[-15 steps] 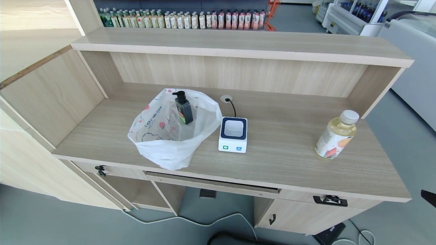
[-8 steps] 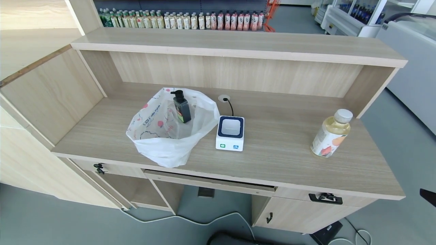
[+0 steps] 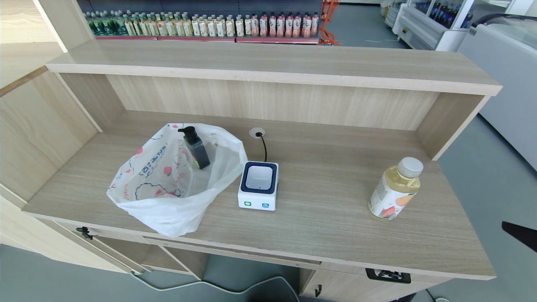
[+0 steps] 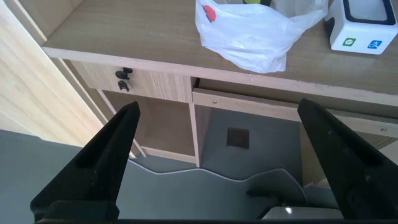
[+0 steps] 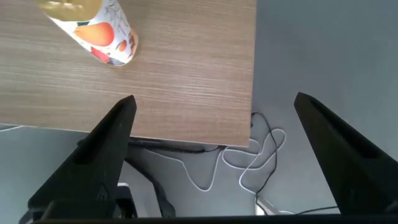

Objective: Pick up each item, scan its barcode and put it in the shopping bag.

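A white patterned shopping bag (image 3: 168,188) stands open on the left of the wooden counter (image 3: 335,209), with a black pump bottle (image 3: 195,147) upright inside it. Just right of the bag sits a white barcode scanner (image 3: 258,185) with a dark-framed window. Far right, a yellow drink bottle (image 3: 394,188) with a white cap stands upright. My left gripper (image 4: 219,107) is open, low in front of the counter below the bag (image 4: 249,31) and scanner (image 4: 360,25). My right gripper (image 5: 216,101) is open off the counter's right front corner, short of the drink bottle (image 5: 93,28).
The counter has a raised back wall and top shelf (image 3: 272,63), and a side wall on the left. A cable (image 3: 264,147) runs from the scanner to a grommet. Drawers and an open cubby (image 4: 161,124) lie under the counter. Cables (image 5: 255,155) trail on the floor.
The whole head view has shifted, so the camera moved closer and to the right. Bag, scanner and bottles keep their places on the counter.
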Controlling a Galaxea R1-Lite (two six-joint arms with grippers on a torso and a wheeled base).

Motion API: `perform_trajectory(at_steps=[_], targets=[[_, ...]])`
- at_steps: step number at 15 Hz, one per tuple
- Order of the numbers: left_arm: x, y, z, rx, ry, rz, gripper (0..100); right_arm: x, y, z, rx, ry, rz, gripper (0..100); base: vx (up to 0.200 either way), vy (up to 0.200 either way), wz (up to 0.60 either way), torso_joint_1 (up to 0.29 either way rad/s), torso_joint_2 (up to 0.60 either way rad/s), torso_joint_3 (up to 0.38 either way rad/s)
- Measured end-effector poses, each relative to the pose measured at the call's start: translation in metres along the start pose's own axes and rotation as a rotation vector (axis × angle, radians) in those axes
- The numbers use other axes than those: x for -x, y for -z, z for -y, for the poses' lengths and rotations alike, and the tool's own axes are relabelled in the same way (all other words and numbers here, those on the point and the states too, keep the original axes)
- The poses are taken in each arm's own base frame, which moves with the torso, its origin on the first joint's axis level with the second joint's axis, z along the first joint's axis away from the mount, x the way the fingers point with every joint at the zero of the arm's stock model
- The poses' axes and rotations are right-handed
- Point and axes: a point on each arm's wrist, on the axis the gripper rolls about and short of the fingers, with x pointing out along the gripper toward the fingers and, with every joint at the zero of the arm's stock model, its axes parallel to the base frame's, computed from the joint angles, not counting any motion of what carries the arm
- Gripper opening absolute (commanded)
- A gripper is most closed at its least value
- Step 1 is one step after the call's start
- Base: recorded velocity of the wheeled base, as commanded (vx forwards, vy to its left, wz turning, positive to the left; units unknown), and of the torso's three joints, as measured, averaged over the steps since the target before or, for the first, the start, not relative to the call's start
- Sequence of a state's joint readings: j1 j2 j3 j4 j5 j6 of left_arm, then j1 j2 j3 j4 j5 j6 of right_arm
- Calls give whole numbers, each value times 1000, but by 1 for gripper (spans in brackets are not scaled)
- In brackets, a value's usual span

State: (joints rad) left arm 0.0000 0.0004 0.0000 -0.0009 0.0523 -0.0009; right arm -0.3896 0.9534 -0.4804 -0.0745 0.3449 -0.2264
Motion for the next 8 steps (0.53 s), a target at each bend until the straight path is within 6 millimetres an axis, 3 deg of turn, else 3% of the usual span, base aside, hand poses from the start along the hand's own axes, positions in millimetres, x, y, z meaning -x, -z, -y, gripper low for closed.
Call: perform_trajectory(at_steps=[8], targets=[[0, 0, 0, 0, 0, 0, 100, -20, 10, -12, 42, -165, -3, 100, 0, 0, 0, 0, 0, 0]])
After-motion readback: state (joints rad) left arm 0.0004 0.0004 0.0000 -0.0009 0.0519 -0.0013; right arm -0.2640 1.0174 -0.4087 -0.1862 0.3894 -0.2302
